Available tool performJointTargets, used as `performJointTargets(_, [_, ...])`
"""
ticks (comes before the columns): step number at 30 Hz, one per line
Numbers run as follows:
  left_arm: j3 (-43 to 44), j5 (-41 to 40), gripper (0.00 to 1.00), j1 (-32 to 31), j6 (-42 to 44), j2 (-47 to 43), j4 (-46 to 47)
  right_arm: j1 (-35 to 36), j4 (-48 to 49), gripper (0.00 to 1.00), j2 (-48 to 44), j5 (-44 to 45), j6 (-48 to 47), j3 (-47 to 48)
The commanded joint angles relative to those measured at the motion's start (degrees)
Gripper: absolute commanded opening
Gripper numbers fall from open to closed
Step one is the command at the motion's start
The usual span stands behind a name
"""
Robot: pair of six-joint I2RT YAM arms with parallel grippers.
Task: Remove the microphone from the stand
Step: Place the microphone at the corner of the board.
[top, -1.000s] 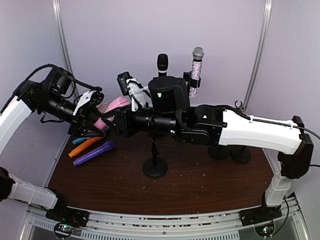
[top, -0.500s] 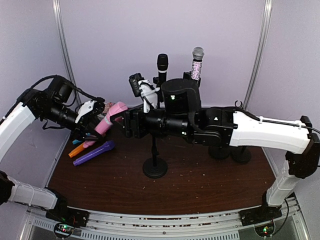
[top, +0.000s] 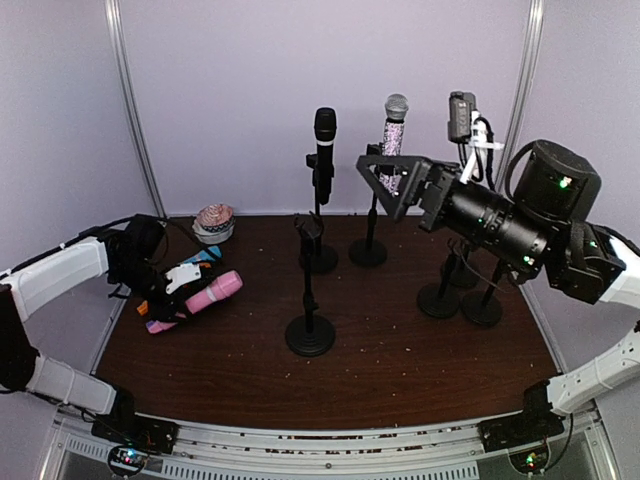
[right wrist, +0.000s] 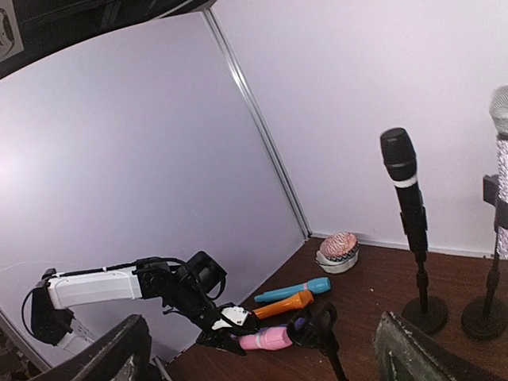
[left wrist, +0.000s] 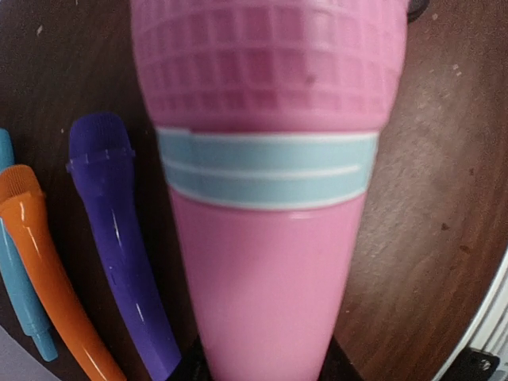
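Dark brown wood makes up the table (top: 400, 360) under everything you see. Your right arm (top: 560, 230) hangs high on the right and covers the upper parts of two stands (top: 440, 300) behind it, so you cannot tell what they carry. The right gripper (top: 380, 187) is spread wide with nothing between its fingers.

Your left arm (top: 60, 275) lies low on the left. The left gripper (top: 178, 295) pinches the pink microphone (top: 218, 290) by its handle, well apart from the bare stand (top: 310, 335) in the middle. The wrist view nearly cuts the fingers off, leaving only dark corners beside the handle. You cannot tell whether the microphone touches the table.

Behind, a black microphone (top: 325, 128) and a glittery microphone (top: 392, 140) sit upright in their stands. A purple microphone (left wrist: 111, 238), an orange microphone (left wrist: 48, 278) and a blue microphone (left wrist: 20, 294) lie beside the pink one, mostly hidden from above. A small pink-domed thing (top: 213, 222) at the back left is hard to make out.
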Motion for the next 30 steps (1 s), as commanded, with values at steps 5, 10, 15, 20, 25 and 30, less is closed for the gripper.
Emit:
performJointTargets(5, [-3.1, -15.4, 0.00, 0.4, -2.2, 13.2, 14.5, -6.2, -9.5, 0.93, -3.3, -1.1, 16.9, -15.5])
performJointTargets(10, [-2.7, -17.7, 0.04, 0.4, -4.9, 17.2, 17.5, -8.2, -5.5, 0.87, -0.3, -8.0, 24.6, -22.9])
performJointTargets(15, [-2.6, -18.9, 0.22, 0.4, -6.1, 17.7, 18.3, -12.0, -0.1, 0.83, 8.3, -20.5, 30.2, -24.7])
performJointTargets(20, [-3.9, -19.1, 0.43, 0.3, -6.3, 16.9, 19.0, -14.9, 12.6, 0.76, 17.1, -33.7, 35.8, -26.2])
performJointTargets(25, [-3.0, -18.0, 0.51, 0.3, -7.2, 15.6, 17.0, -15.6, 21.7, 0.73, 23.5, -40.2, 40.1, -26.1])
performJointTargets(30, [-0.3, -14.7, 0.52, 0.3, -8.8, 13.5, 12.7, -16.3, 27.5, 0.71, 28.8, -43.7, 42.8, -25.0])
